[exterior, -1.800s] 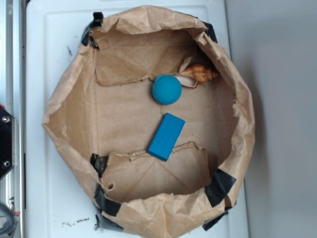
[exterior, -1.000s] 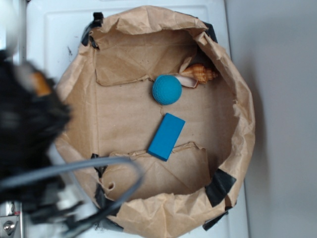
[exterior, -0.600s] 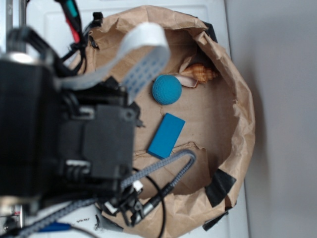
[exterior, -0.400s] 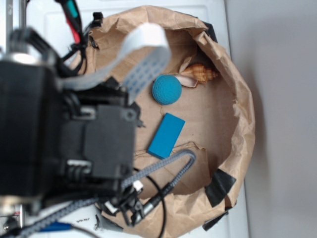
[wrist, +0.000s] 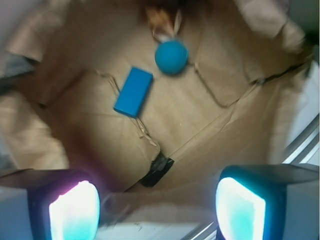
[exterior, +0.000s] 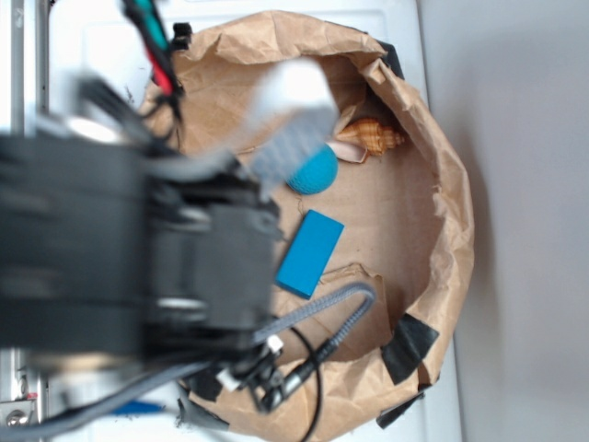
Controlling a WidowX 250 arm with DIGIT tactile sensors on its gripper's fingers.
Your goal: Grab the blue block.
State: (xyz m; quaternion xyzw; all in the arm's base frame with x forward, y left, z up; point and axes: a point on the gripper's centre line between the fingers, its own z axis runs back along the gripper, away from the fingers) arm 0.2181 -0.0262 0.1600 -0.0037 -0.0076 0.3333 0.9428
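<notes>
The blue block (exterior: 310, 253) lies flat on the floor of a crumpled brown paper bag (exterior: 453, 212), just below the teal ball (exterior: 317, 173). My arm (exterior: 138, 249) is a blurred black mass over the bag's left side, and it hides the gripper from the exterior view. In the wrist view my gripper (wrist: 157, 212) is open and empty, high above the bag's near rim. Its two glowing pads (wrist: 75, 212) stand wide apart. The blue block (wrist: 133, 92) lies ahead and a little left of centre, well clear of the gripper.
The teal ball (wrist: 171, 57) and an orange-brown seashell (exterior: 373, 136) sit at the bag's far side. Black tape patches (exterior: 408, 345) hold the bag's folds. The bag rests on a white surface (exterior: 92, 55). A grey ribbon cable (exterior: 290, 120) covers part of the ball.
My arm came in from the left and now covers the bag's left half. It has shifted a little right since 0.4 s ago. The block, ball and shell have not moved.
</notes>
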